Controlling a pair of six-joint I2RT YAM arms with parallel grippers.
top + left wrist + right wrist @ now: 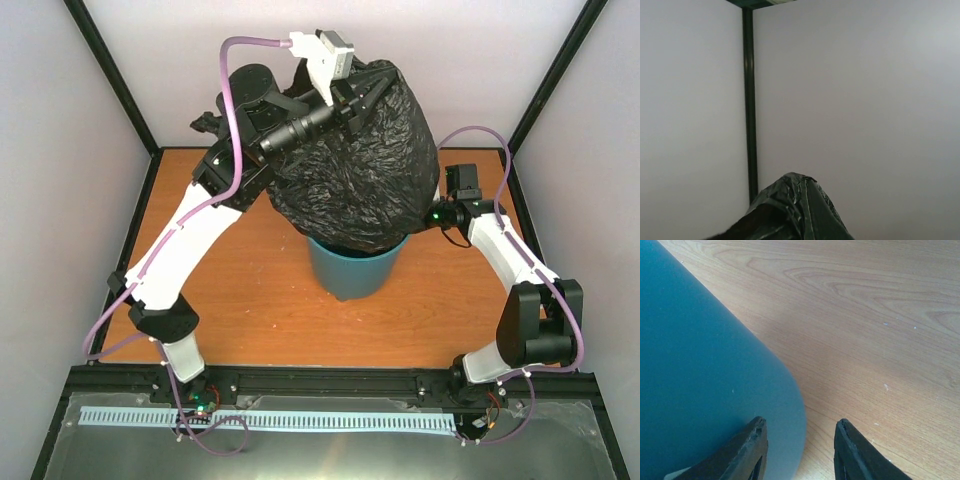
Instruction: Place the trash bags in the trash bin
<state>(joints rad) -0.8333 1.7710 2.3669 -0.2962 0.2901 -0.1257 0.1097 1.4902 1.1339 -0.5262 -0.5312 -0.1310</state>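
A crinkled black trash bag (350, 165) hangs puffed out over the teal trash bin (350, 275), and its lower end dips inside the bin's rim. My left gripper (362, 95) is raised high at the back and shut on the bag's top. In the left wrist view only a peak of the bag (795, 210) shows, and it covers the fingers. My right gripper (800, 421) is open and low beside the bin's right wall (700, 365), with nothing between its fingers. Its left fingertip (752, 440) lies over the bin's side.
The bin stands mid-table on the wooden tabletop (250, 300). White walls and black frame posts (749, 100) close in the cell at the back and sides. The right arm's elbow (540, 320) sits near the front right.
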